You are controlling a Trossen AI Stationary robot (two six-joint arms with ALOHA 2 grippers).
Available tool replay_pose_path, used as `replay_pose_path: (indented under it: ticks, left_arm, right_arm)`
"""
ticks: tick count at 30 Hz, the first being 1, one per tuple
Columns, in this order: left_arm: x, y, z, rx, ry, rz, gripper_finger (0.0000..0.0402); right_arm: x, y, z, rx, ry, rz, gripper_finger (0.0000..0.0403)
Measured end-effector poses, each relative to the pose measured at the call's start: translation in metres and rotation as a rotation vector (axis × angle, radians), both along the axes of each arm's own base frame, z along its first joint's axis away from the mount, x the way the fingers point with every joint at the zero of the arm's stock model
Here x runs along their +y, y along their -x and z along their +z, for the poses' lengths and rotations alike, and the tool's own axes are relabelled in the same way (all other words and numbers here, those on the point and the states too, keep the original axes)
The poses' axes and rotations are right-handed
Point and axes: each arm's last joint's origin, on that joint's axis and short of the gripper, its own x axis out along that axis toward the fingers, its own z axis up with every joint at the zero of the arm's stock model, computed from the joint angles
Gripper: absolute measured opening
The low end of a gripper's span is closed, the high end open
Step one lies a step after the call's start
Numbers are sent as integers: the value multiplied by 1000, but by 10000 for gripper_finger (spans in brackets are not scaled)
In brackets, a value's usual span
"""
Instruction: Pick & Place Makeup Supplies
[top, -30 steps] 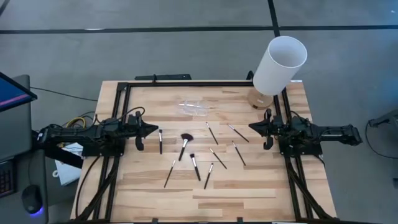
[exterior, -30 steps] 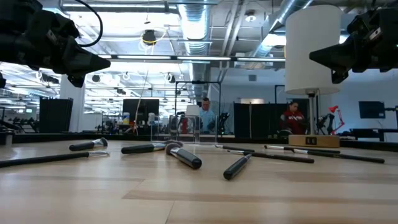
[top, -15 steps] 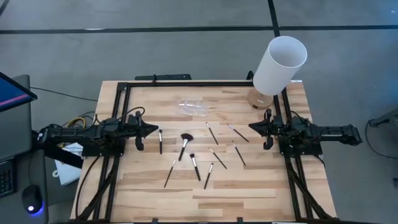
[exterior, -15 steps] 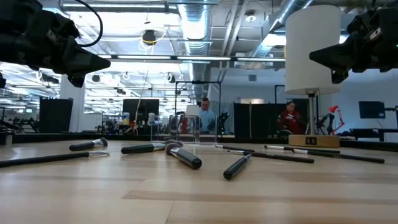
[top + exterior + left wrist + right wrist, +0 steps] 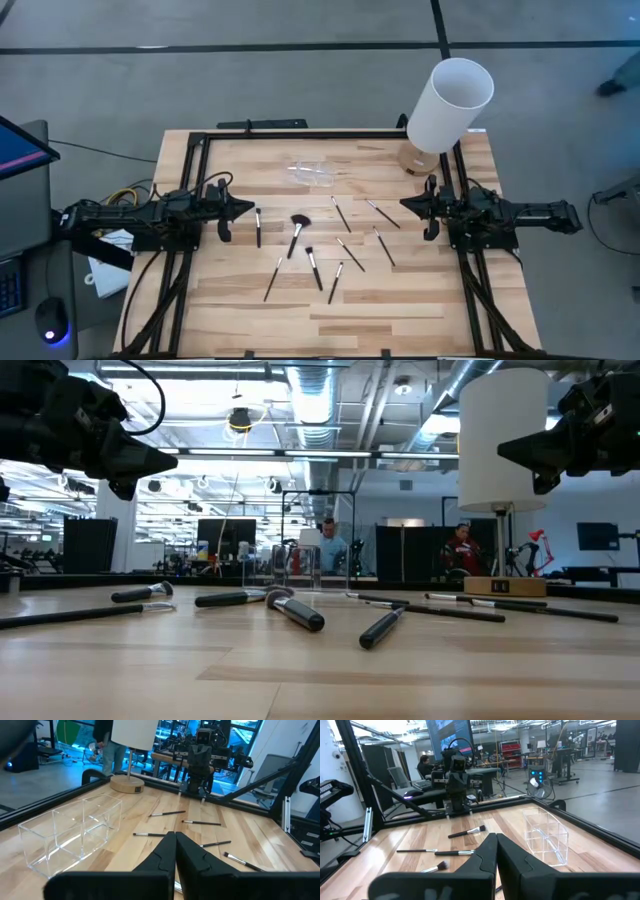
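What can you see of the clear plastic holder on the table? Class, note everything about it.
The clear plastic holder is a small open-topped box with see-through walls, seemingly acrylic, and a divider inside. It looks empty. It stands upright on the wooden table toward the far edge, beyond the scattered makeup brushes. Nothing touches it but the tabletop; both grippers are well away.

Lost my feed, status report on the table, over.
Left gripper and right gripper shut, empty, parked at table edges. Makeup brushes scattered mid-table, untouched. Clear holder empty. Nothing blocking.
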Motion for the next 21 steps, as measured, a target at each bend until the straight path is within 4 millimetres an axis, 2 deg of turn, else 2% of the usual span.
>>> replay_pose_path:
  ticks: [10, 21]
  left_arm:
    - [0, 0, 2, -22, 0, 0, 6]
    - [0, 0, 12, -121, -7, 0, 6]
  right_arm:
    - [0, 0, 0, 0, 0, 0, 0]
    - [0, 0, 2, -29, -40, 1, 0]
